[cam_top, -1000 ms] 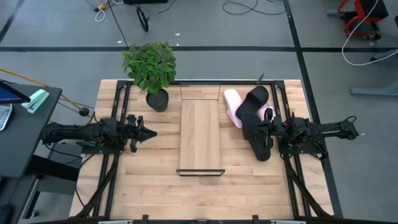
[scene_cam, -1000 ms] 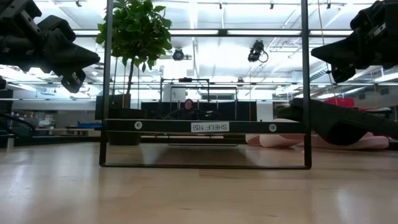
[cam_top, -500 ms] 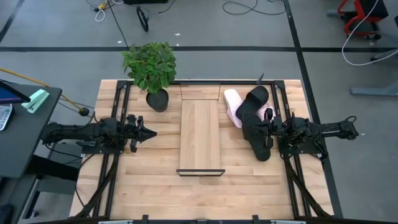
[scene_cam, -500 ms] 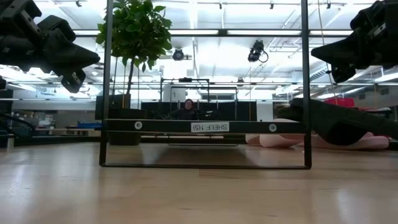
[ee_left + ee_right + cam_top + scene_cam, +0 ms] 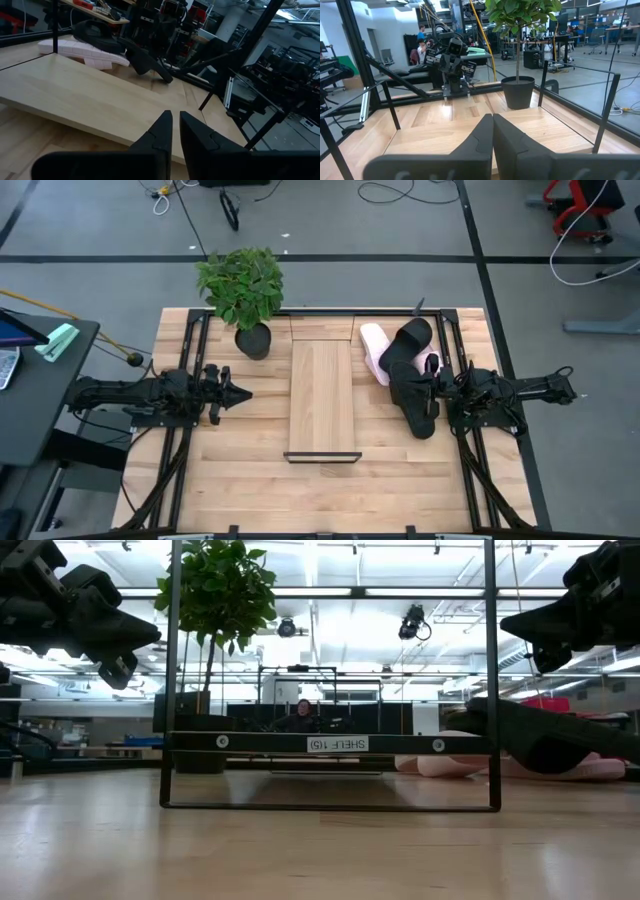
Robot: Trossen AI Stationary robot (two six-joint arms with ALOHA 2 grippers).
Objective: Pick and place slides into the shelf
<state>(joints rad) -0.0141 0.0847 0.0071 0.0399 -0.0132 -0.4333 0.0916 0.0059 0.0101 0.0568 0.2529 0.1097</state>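
High view: the shelf [image 5: 322, 398] lies mid-table, slides [image 5: 405, 365] piled just right of it, beside the right gripper [image 5: 432, 392].

Low view: both grippers hang above the table.

Left wrist view: the left gripper [image 5: 173, 131] shows a narrow gap, holding nothing.

Right wrist view: its fingers [image 5: 480, 135] are pressed together, empty.

The long light-wood shelf [image 5: 322, 397] on its thin black frame sits mid-desk, its plank top bare, while black slides [image 5: 411, 378] and pale pink slides [image 5: 376, 350] lie heaped just beside its right edge.
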